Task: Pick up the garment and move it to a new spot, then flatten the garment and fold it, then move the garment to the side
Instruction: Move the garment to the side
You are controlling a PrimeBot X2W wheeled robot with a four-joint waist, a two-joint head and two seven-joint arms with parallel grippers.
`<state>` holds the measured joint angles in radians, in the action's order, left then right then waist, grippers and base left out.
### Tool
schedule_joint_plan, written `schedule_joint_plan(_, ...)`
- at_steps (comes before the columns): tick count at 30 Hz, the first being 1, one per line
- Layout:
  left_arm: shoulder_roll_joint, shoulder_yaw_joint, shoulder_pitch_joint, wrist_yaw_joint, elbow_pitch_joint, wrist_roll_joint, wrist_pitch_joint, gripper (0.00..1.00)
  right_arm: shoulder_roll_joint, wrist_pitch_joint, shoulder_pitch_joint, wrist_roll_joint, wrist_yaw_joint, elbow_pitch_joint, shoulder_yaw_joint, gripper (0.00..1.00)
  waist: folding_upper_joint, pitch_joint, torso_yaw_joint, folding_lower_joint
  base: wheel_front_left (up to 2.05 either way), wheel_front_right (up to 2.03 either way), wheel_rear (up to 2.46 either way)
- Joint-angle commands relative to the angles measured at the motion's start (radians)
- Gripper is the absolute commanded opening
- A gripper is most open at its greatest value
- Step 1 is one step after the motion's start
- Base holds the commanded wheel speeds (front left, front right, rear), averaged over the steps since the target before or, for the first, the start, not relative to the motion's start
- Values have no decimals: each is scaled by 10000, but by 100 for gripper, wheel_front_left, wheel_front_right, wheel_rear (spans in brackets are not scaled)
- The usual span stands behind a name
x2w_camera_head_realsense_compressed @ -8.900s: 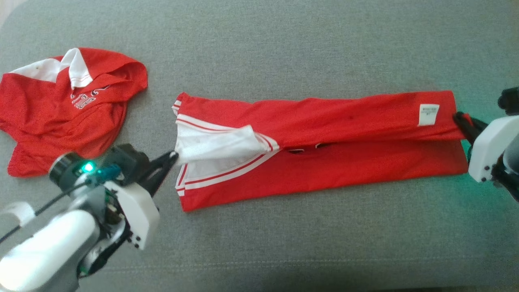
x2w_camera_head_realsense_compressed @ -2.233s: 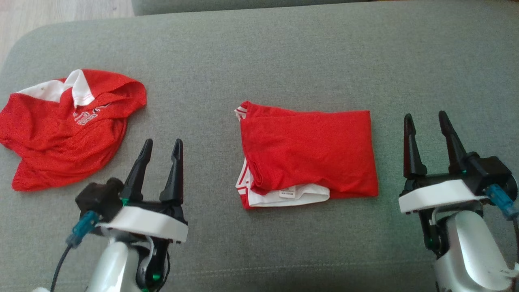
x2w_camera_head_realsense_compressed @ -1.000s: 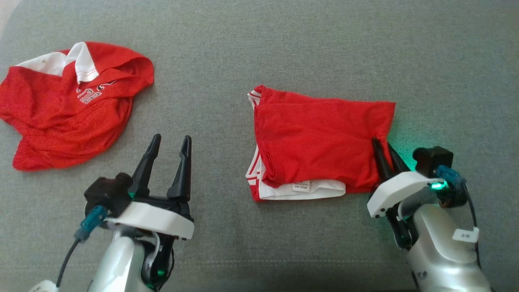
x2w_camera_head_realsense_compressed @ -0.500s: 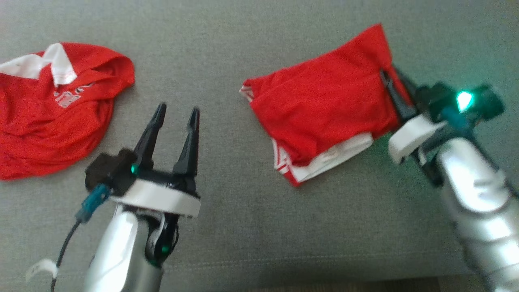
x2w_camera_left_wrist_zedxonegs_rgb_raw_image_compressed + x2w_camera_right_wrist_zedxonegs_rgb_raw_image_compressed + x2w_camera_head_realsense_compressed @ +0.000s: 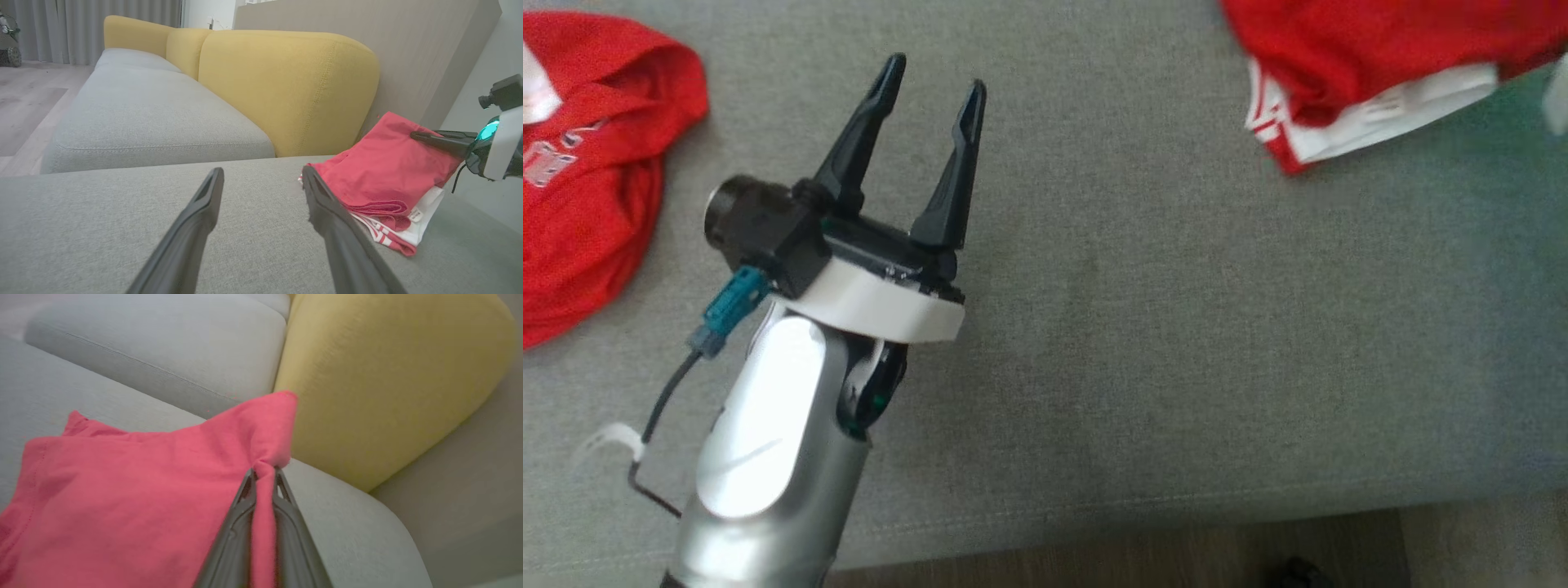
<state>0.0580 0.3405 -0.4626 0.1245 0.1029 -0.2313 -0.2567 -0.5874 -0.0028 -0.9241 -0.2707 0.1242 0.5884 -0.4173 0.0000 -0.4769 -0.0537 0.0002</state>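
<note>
1. Soft ground today: a grey woven sofa cushion (image 5: 1176, 327) runs under everything. Nearest to us, the left gripper (image 5: 935, 73) hangs over it, its two long dark fingers spread wide with nothing between them.
2. Off to the left of the left gripper sits a crumpled red jersey with white lettering (image 5: 588, 163), cut off by the frame edge. By my reading it's not the piece in play.
3. Beyond the left gripper and to its right is the folded red garment with white striped trim (image 5: 380, 171), layers stacked and its low edge down on the cushion.
4. Further right of the left gripper, the right gripper (image 5: 265, 472) is clamped tight on a bunched red corner of that garment, and the corner is raised.
5. Handling call: this looks like thin, limp, light knit. With a one-corner pinch the stack is likely to sag and the folds to slide open. A hold across the thick folded edge should carry it better.
6. Farthest beyond the left gripper is a rounded mustard-yellow backrest cushion (image 5: 286, 81).
7. Trouble spots: the head view crops the garment's upper part and is blurred there. I can't tell how many layers the pinch has caught.
</note>
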Motion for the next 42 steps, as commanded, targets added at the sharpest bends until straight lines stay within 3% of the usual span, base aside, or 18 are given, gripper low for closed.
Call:
schedule_joint_plan(1,203,-249,-254,59,-378,-56,-51,100,-279,28,-58,-151,65,-190,105,0,0,-268,-112,-2,0,0,0)
schedule_joint_plan(4,315,-213,-470,60,-424,-104,-51,100,-757,61,-339,-526,65,209,564,0,0,-527,-232,-2,0,0,0)
schedule_joint_plan(6,361,-199,-521,60,-437,-127,-51,100,-681,116,-436,-491,65,341,644,0,0,-577,-270,-2,0,0,0)
schedule_joint_plan(7,369,-173,-554,60,-449,-140,-51,100,-807,337,-641,421,65,826,1373,0,0,-619,-293,-2,0,0,0)
schedule_joint_plan(10,323,-147,-594,60,-491,-218,-51,100,-423,176,-689,1161,65,1260,2330,0,0,-608,-278,-2,0,0,0)
schedule_joint_plan(16,284,-253,-528,61,-511,-284,-51,100,155,163,-422,2238,65,1275,3011,0,0,-563,-281,-2,0,0,0)
schedule_joint_plan(17,275,-294,-496,61,-512,-300,-51,100,243,148,-378,2259,65,1235,3071,30,0,-557,-281,-2,0,0,0)
schedule_joint_plan(18,265,-336,-457,61,-509,-322,-51,100,335,163,-337,2242,65,1202,3138,48,0,-551,-284,-2,0,0,0)
schedule_joint_plan(19,258,-366,-418,61,-506,-345,-51,100,398,213,-293,2236,65,1171,3167,100,0,-545,-287,-2,0,0,0)
schedule_joint_plan(23,252,-430,-307,61,-475,-401,-51,100,570,203,-212,2027,65,912,3436,100,0,-465,-231,-2,0,0,0)
schedule_joint_plan(34,102,-743,37,61,-379,-571,-51,100,790,292,-271,1461,65,-516,2890,100,0,402,128,-2,0,0,0)
schedule_joint_plan(42,-18,-1217,738,61,-336,-671,-51,100,1614,55,509,723,65,-1644,2526,100,0,1596,489,-2,0,0,0)
